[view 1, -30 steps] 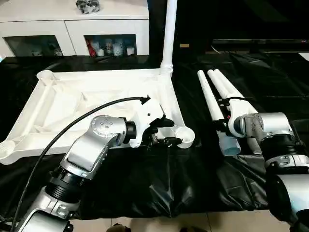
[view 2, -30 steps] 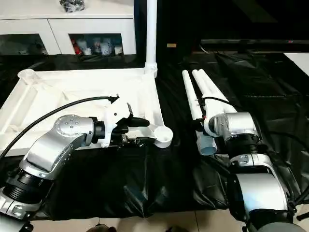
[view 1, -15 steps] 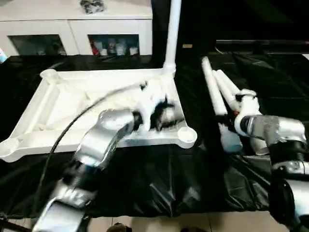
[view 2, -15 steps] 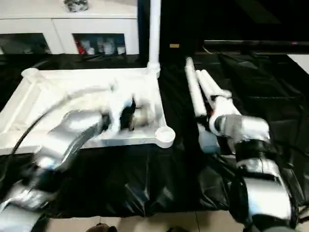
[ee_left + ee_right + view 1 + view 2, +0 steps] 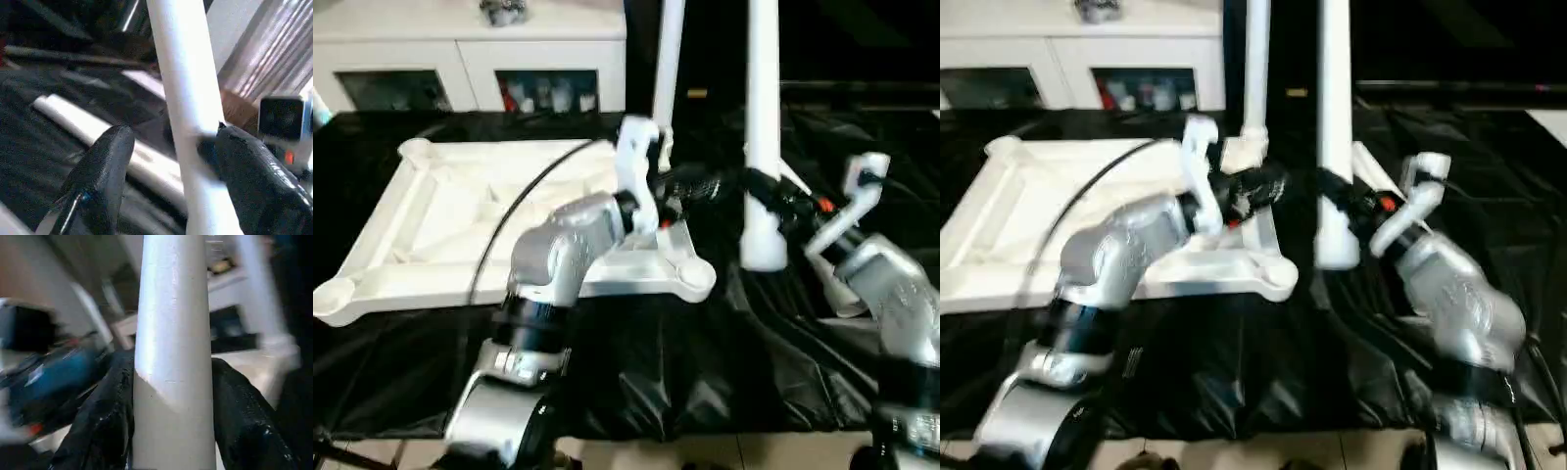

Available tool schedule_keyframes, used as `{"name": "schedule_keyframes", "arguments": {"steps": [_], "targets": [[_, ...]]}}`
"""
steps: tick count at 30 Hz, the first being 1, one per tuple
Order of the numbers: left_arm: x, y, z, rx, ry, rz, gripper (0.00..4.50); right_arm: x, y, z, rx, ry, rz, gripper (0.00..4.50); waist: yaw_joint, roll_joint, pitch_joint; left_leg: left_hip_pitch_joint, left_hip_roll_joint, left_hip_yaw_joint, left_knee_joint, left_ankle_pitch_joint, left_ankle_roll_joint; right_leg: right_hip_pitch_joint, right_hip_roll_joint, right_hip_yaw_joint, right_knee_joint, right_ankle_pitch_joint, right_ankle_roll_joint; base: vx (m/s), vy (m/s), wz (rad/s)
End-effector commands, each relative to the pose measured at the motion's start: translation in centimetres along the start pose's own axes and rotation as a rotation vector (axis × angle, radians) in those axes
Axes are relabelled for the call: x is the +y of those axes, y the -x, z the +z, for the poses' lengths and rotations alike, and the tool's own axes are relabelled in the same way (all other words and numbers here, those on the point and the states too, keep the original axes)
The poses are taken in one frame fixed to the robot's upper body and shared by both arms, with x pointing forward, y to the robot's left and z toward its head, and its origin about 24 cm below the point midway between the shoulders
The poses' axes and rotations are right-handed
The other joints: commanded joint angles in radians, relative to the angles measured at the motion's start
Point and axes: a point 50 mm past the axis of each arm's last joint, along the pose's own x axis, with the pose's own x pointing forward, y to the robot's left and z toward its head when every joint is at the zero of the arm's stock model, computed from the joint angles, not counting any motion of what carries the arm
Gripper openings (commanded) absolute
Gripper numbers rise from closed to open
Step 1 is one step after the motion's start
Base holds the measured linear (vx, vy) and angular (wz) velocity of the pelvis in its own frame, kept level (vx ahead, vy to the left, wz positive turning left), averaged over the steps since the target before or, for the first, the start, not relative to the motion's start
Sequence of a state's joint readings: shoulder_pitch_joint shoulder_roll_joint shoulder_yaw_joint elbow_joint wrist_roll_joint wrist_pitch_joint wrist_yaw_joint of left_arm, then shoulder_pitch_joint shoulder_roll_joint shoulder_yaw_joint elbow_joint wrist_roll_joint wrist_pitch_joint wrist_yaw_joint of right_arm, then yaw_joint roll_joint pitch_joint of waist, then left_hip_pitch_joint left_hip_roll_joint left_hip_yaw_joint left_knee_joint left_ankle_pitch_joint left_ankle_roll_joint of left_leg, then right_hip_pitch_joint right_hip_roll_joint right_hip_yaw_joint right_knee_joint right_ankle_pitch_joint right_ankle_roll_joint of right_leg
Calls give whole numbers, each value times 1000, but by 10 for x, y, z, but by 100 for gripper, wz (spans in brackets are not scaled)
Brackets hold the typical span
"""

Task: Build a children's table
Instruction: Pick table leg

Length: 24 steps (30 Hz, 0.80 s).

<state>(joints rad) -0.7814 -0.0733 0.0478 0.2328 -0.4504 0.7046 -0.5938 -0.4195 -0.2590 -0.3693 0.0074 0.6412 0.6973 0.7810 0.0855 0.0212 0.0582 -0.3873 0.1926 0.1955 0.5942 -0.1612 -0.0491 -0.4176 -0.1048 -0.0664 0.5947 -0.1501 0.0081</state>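
The right end effector (image 5: 171, 431) is closed around a white table leg (image 5: 763, 127), its two black fingers (image 5: 98, 426) pressed against opposite sides of the smooth, tapered tube. The leg stands upright in the air, its wider open end (image 5: 764, 257) hanging just above the black sheet (image 5: 636, 372). The left end effector (image 5: 161, 186) reaches across to the same leg with its fingers spread wide; one rounded black pad (image 5: 249, 181) seems to touch the tube, though the blur makes that hard to confirm, and the other pad (image 5: 105, 166) stands apart from it.

The table top (image 5: 440, 220) lies upside down on the black sheet, glossy white plastic with raised ribs and a round socket (image 5: 692, 279) at the near corner. Another leg (image 5: 668, 69) stands upright in the far corner socket.

The left forearm (image 5: 563, 255), silver and jointed, rises over the top's near edge and bends toward the held leg. The right forearm (image 5: 891, 294) angles up and inward. A white cabinet (image 5: 470, 59) stands behind.
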Motion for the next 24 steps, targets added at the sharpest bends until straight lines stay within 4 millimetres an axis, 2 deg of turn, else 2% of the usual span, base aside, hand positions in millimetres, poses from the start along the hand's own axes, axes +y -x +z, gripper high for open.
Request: {"name": "schedule_keyframes", "arguments": {"steps": [1, 6, 10, 12, 14, 22, 24], "targets": [[-5, -3, 6, -19, 54, -39, 311, 13, 0, 0, 2, 4, 96, 182, 6, -11, -78, 20, 19, -12, -60, -235, 46, 53, -27, 19, -85, -357, -171, 0, 0, 0], [-21, -7, 12, -60, 147, -151, 311, 25, 2, -8, 51, -2, 173, 182, 7, -15, -75, 14, 18, -14, -64, -252, 35, 54, -27, 18, -91, -397, -146, 0, 0, 0], [-24, -7, 8, -37, 140, -156, 311, 28, 0, -10, 78, 3, 193, 182, 8, -19, -73, 14, 17, -15, -65, -254, 32, 52, -28, 18, -98, -440, -116, 0, 0, 0], [-24, -7, 8, -36, 141, -156, 282, 28, 0, -11, 80, 3, 195, 182, 8, -17, -73, 14, 16, -15, -65, -252, 31, 50, -29, 18, -100, -453, -107, 0, 0, 0], [-25, -6, 10, -43, 146, -162, 274, 29, -2, -10, 82, 2, 202, 182, 8, -19, -74, 12, 16, -15, -64, -243, 32, 52, -30, 18, -100, -448, -101, 0, 0, 0], [-25, -6, 12, -59, 170, -168, 202, 30, -3, -10, 102, 10, 218, 182, 8, -19, -77, 9, 18, -14, -63, -210, 42, 54, -29, 20, -90, -372, -126, 0, 0, 0], [-25, -6, 13, -69, 175, -166, 198, 30, -3, -9, 105, 12, 218, 182, 8, -22, -77, 8, 18, -13, -63, -202, 45, 55, -29, 21, -88, -358, -133, 0, 0, 0]]}}
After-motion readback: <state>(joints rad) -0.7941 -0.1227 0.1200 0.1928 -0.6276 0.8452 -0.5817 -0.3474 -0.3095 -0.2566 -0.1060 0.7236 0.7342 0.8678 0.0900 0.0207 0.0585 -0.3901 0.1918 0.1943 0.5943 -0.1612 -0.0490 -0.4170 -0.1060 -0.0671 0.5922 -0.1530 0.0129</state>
